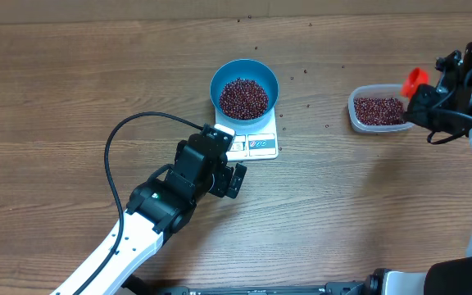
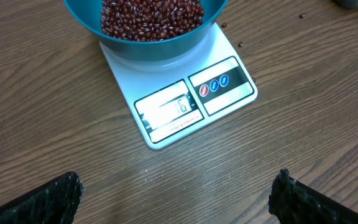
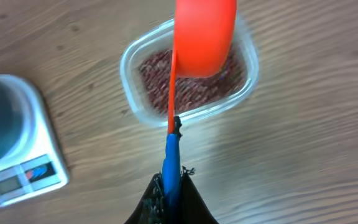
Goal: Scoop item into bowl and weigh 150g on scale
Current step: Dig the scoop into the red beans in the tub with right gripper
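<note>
On the scale: your beans (image 1: pixel 244 98) lie heaped in the blue bowl (image 1: pixel 216 82), which sits on the white scale (image 1: pixel 256 147) mid-bench and hides most of its platform.
Display: the readout (image 2: pixel 169 109) faces the left wrist camera, but it is too washed out to read.
Step in hand: you look to be at the refill end of a scooping run. The red scoop (image 3: pixel 205 34) hangs over the clear container (image 3: pixel 135 59) of spare beans; whether it carries a load cannot be told.
Right gripper (image 3: pixel 169 186): clamped tight on the scoop's blue handle (image 3: pixel 171 158).
Left gripper (image 2: pixel 178 202): spread wide and empty, just in front of the scale's button edge.
Next move: it calls for a shallow dip, a level carry to the bowl, and a small, slow pour.
Room: bare bench lies between container and scale. Come in from the right, since the left arm fills the near side.
Edges: stray beans (image 1: pixel 306 75) dot the bench beyond the bowl, and the container stands well apart from the scale.
</note>
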You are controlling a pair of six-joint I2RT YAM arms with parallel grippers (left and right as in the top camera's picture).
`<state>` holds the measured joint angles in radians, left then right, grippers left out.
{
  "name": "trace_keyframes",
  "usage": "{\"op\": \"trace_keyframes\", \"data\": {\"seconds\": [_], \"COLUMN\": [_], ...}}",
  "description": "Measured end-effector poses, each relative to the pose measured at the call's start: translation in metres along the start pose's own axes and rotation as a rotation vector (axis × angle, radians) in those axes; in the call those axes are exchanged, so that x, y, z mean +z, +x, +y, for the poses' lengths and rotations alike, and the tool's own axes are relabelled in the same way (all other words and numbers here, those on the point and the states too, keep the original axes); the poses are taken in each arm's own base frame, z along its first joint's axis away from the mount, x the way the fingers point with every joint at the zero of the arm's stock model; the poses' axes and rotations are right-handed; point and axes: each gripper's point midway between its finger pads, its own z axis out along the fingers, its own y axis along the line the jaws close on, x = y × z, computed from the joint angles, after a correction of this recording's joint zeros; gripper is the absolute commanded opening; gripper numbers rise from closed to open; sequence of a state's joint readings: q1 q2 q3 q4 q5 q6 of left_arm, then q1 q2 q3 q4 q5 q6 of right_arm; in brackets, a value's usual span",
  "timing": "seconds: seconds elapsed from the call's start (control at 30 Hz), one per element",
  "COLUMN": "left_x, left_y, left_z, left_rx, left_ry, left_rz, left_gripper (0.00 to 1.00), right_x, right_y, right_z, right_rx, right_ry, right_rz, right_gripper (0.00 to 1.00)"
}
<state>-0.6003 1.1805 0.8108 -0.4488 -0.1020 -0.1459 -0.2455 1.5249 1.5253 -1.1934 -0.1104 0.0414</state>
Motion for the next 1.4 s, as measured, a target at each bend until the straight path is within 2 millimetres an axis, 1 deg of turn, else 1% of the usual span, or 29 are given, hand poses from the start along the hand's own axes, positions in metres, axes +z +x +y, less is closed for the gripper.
{"op": "trace_keyframes", "data": {"seconds": [0.1,0.23,0.33,0.47,0.6,0.7,0.77,0.9,1.03,1.23,1.4], "left_x": [0.000,0.000,0.000,0.000,0.000,0.000,0.000,0.000,0.000,0.000,0.000], "left_y": [0.000,0.000,0.000,0.000,0.000,0.000,0.000,0.000,0.000,0.000,0.000], "left_z": [0.000,0.000,0.000,0.000,0.000,0.000,0.000,0.000,0.000,0.000,0.000], "left_rx": [0.000,0.000,0.000,0.000,0.000,0.000,0.000,0.000,0.000,0.000,0.000], "left_ry": [0.000,0.000,0.000,0.000,0.000,0.000,0.000,0.000,0.000,0.000,0.000], "left_rz": [0.000,0.000,0.000,0.000,0.000,0.000,0.000,0.000,0.000,0.000,0.000], "left_gripper": [1.00,1.00,1.00,0.99,1.00,1.00,1.00,0.99,0.99,1.00,0.99], "right_x": [0.001,0.009,0.025,0.056,0.081,0.090,0.095,0.102,0.101,0.101,0.110], "right_y": [-0.007,-0.004,0.000,0.012,0.024,0.027,0.028,0.028,0.027,0.026,0.032], "right_z": [-0.004,-0.008,-0.011,-0.013,-0.008,-0.009,-0.013,-0.024,-0.030,-0.031,-0.031], "right_rx": [-0.032,-0.075,-0.117,-0.200,-0.313,-0.368,-0.395,-0.418,-0.426,-0.433,-0.437], "right_ry": [0.040,0.086,0.103,0.109,0.102,0.124,0.158,0.222,0.259,0.274,0.273], "right_rz": [-0.032,-0.010,0.040,0.146,0.230,0.258,0.277,0.301,0.301,0.302,0.337], "right_gripper": [0.04,0.04,0.04,0.04,0.04,0.04,0.04,0.04,0.04,0.04,0.04]}}
